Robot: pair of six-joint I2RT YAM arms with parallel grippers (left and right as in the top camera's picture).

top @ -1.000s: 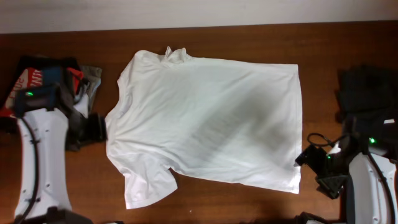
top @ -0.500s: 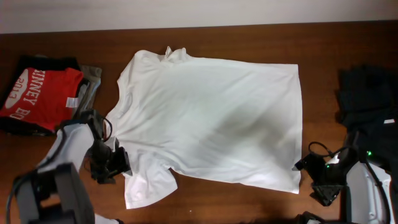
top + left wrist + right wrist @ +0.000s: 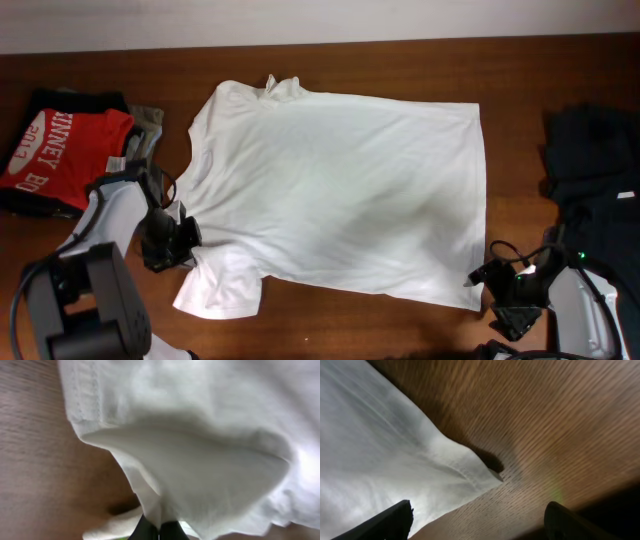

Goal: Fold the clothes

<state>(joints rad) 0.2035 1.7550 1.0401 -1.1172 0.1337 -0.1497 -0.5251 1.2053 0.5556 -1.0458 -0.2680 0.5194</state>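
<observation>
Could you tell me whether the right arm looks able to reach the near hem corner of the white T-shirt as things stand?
Probably yes. The right pincer is open, and the hem corner of the white T-shirt lies on the bare table just ahead of it, with nothing between.

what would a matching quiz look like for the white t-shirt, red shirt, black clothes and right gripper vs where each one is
Things:
1. white t-shirt
2. red shirt
3. black clothes
4. right gripper

Places:
a. far right side
b. open, at the hem corner
c. spread across the middle
d. far left side

Pairs: 1-c, 2-d, 3-a, 4-b
</observation>
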